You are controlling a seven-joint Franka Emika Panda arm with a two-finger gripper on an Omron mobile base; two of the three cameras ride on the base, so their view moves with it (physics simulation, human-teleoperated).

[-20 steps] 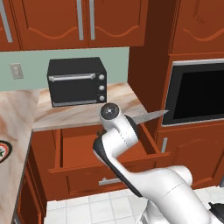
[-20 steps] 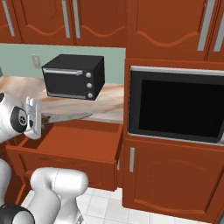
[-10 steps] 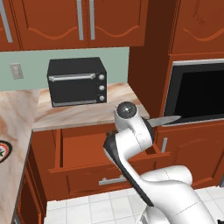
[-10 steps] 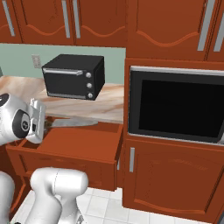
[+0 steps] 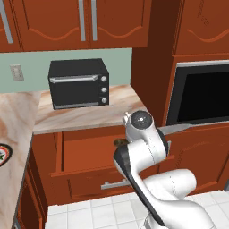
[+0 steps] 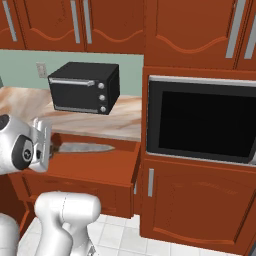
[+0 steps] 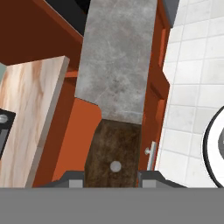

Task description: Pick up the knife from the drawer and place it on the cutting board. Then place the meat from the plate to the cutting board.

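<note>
You are looking at the wide reddish-brown wooden drawer (image 5: pixel 85 156) pulled out below the marble counter (image 5: pixel 80 117), open so the arm could reach into it. The black toaster oven (image 5: pixel 78 83) sits at the back of that counter, well clear of the work. At the far left edge of the left base view you can catch a sliver of the round white red-rimmed plate (image 5: pixel 3 154). The slim knife with a dark brown handle and silver-grey blade (image 6: pixel 80 147) is up out of the drawer, held roughly level over it with its blade pointing toward the built-in oven (image 6: pixel 200 122), which I judge suits carrying it across to the board. Your two-finger gripper (image 7: pixel 111 177) is clamped narrowly on the knife's handle, the blade running straight out ahead.
</note>
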